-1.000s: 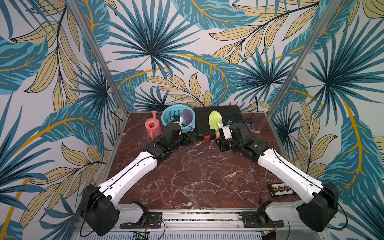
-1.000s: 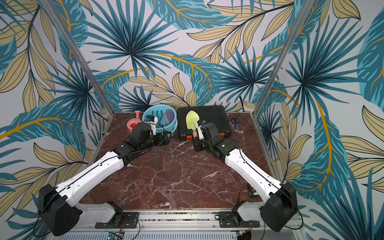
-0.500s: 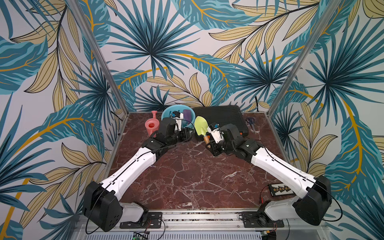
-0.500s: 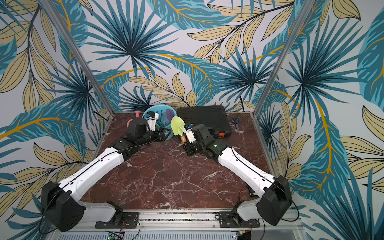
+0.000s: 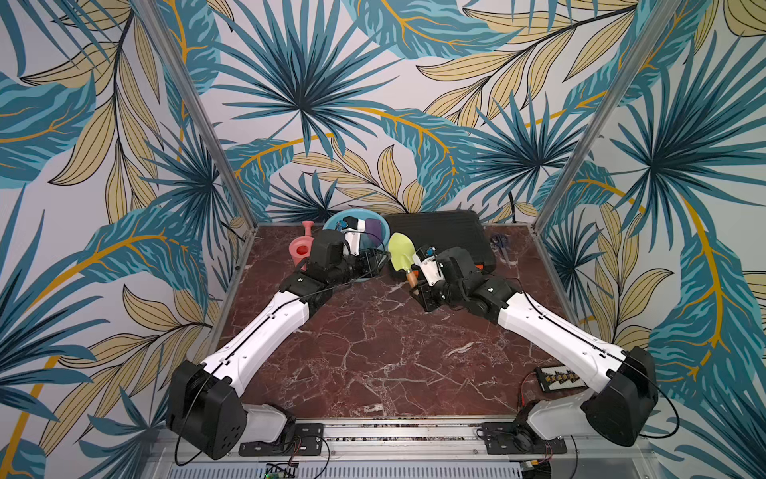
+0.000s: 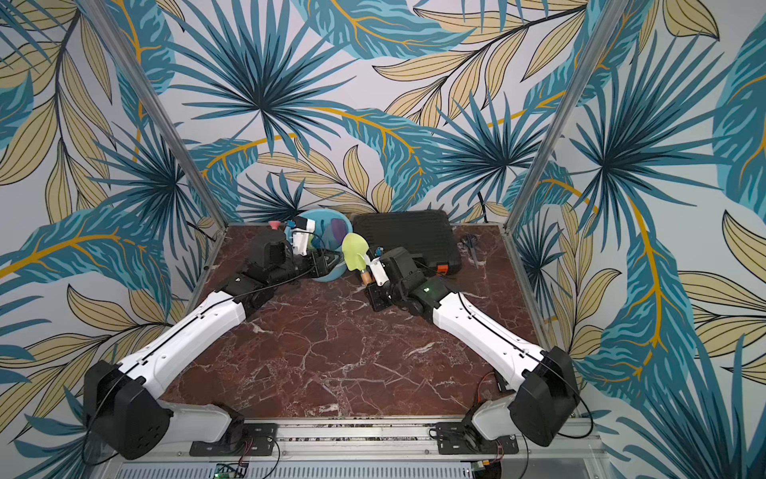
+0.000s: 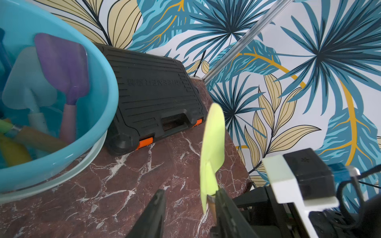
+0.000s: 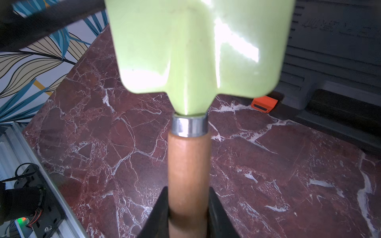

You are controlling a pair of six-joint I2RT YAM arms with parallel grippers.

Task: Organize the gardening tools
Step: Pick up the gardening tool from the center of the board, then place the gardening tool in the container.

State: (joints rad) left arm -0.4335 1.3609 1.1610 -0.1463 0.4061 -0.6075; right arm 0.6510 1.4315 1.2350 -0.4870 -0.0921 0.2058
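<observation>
Beside blue bowl (image 7: 113, 92): right hand (image 8: 187, 189) clamped on lime trowel (image 8: 195, 51); left hand (image 7: 191, 190) apart, near blade.

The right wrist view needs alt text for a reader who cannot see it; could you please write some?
The right gripper clamps the wooden handle of a lime trowel, whose glossy blade fills much of the picture. Behind it lie the dark red marble table and a black case with an orange latch.
</observation>
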